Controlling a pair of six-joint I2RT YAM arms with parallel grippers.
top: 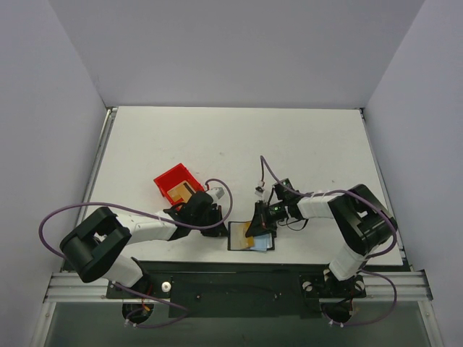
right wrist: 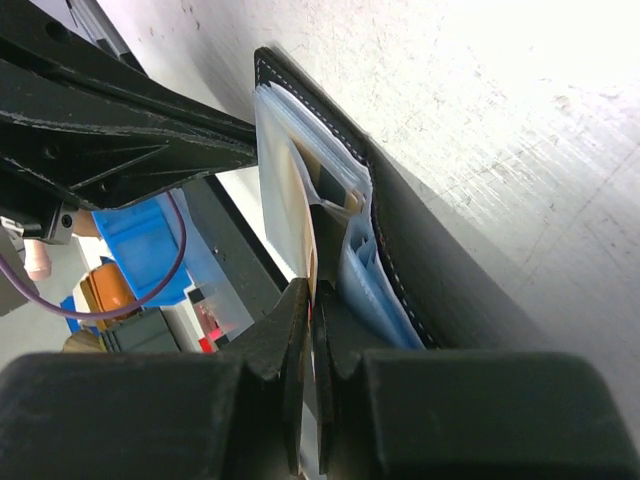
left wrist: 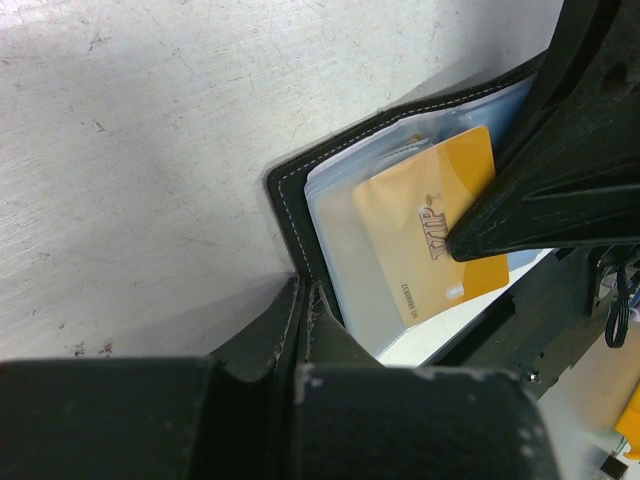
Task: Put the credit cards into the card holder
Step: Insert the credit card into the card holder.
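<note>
On the white table [top: 217, 137], both arms reach in toward the middle of the near edge. The left arm [top: 137, 230] stretches from its base across to the right. The right arm [top: 340, 210] bends back to the left, so the two wrists come close together over one spot.

A red bin [top: 165, 178] sits just beyond the left wrist, tilted to the table's edges. Gold-tan spare cards [top: 181, 191] lie inside it.

Between the wrists lies the black wallet [top: 237, 237], opened flat close to the near edge. Its pale grey-blue sleeves face up and white stitching runs along its border.

The left gripper [left wrist: 306, 305] is clenched, its two fingers pressed together at the wallet's black edge by one corner. They appear to pinch that edge.

The right gripper [right wrist: 312, 300] is clamped on a gold card [left wrist: 430, 230], which its own camera sees edge-on between the fingers. From the left wrist's camera, the card lies slanted over the clear sleeves. Its printed face is up and part of it is under the right gripper's dark finger [left wrist: 560, 180]. How far it sits inside a sleeve is unclear.
</note>
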